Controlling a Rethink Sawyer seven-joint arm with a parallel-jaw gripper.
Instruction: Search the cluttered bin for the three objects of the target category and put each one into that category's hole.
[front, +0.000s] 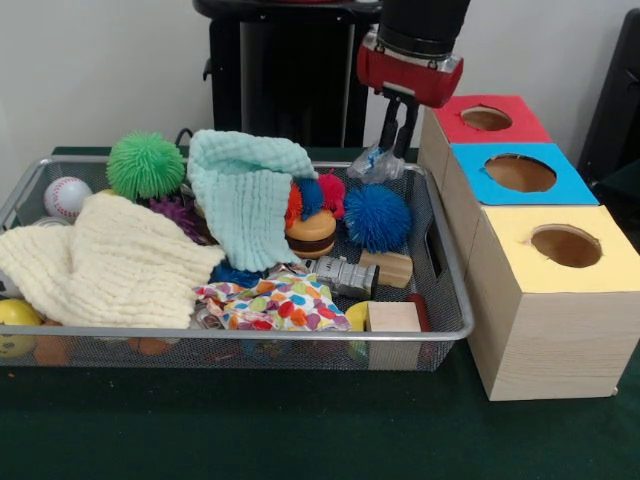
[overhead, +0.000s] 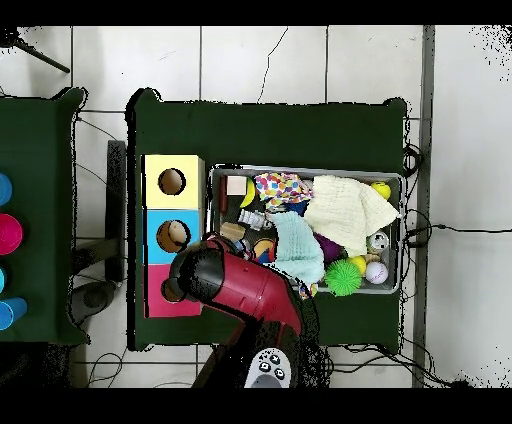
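My gripper (front: 398, 150) hangs over the far right corner of the wire-mesh bin (front: 250, 333). It is shut on a small crumpled piece of see-through plastic with blue markings (front: 377, 166), held at about the height of the bin's rim. The blue-faced box with its round hole (front: 520, 173) stands just right of the gripper. In the overhead view the arm's red and black head (overhead: 205, 275) hides the gripper and the plastic, beside the blue box (overhead: 172, 235) and the bin (overhead: 305, 170).
The red-faced box (front: 486, 118) stands behind the blue one and the yellow-faced box (front: 566, 245) in front. The bin holds cream (front: 110, 262) and mint (front: 245, 195) cloths, a patterned cloth (front: 280, 300), spiky balls in green (front: 146, 165) and blue (front: 378, 216), a baseball (front: 66, 197), wooden blocks and a silver can (front: 340, 275).
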